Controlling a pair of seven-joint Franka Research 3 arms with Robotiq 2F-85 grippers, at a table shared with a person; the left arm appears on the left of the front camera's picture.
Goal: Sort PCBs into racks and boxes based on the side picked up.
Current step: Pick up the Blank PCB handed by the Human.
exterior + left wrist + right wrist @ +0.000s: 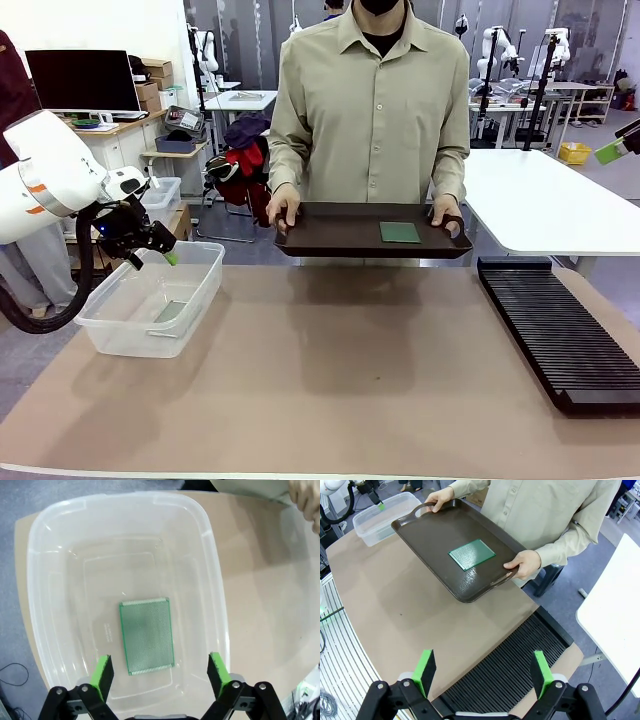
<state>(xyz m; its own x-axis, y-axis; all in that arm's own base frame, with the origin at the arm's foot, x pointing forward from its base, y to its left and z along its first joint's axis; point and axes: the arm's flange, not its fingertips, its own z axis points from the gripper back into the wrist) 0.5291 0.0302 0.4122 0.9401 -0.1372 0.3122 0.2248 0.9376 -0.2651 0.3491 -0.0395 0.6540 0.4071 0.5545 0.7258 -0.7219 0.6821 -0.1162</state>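
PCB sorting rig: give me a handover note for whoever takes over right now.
Left gripper: open, empty, over the tub.
Right gripper: open, empty, raised above the rack.
One PCB lies flat in the tub; the other PCB lies on the brown tray, held by the person's hands across the table.
Done: one board boxed. Left: pick and sort the tray board.

There are two thin green rectangular circuit boards: one board and a second board. There is one clear plastic tub, one long black slotted rack, one dark brown tray and one brown tabletop. Two black, green-padded robot hands are counted: left hand and right hand.
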